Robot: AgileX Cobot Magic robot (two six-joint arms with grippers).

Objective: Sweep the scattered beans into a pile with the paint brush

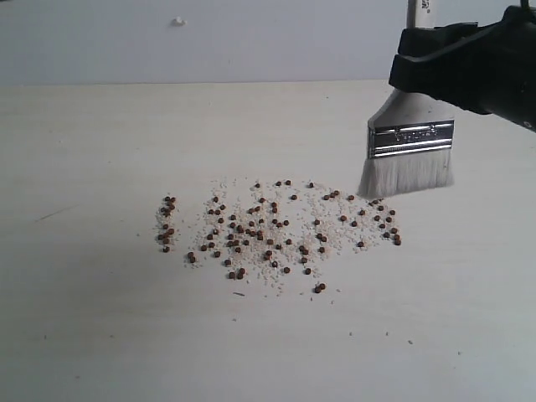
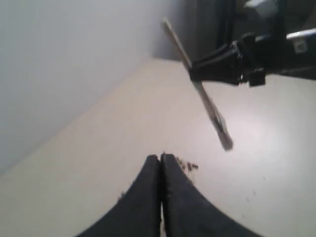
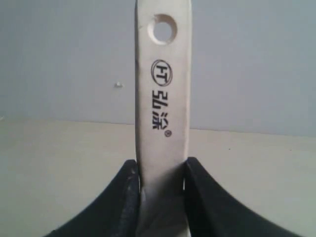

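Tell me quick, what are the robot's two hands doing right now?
Left gripper: closed, holding nothing.
Right gripper: closed on the paint brush, gripping its handle.

Right gripper [image 3: 162,182] is clamping the paint brush [image 1: 410,138] handle between both fingers, hanging high on the right side; left gripper [image 2: 161,165] is hovering even higher, jaws pressed tight together.

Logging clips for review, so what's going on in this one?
The right gripper holds the paint brush upright by its handle, bristles down at the right-hand edge of the beans in the exterior view. The beans lie scattered across the table, mixed with whitish grains, nothing heaped yet. The left gripper is shut and empty.
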